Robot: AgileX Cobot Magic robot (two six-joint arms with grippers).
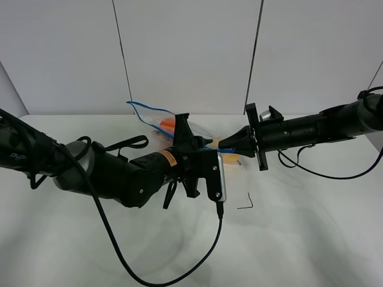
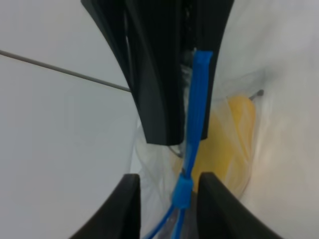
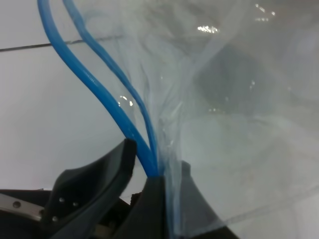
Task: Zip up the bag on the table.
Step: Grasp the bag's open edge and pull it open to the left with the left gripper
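Crowding one clear crinkly blue-zippered plastic bag (image 1: 161, 122), two grippers: right gripper (image 3: 149, 172) pinches its strip (image 2: 197, 114), left gripper (image 2: 169, 199) straddles it, jaws spread.

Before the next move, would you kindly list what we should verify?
1. Right end effector clamped on the blue zipper strip of the clear crinkly plastic bag: ok.
2. Blue slider between left end effector's fingers: ok.
3. Left end effector closed on slider: not ok, gaps show.
4. Zipper fully shut: not ok, strands part beyond slider.
5. Yellow pear clear of track: cannot tell.
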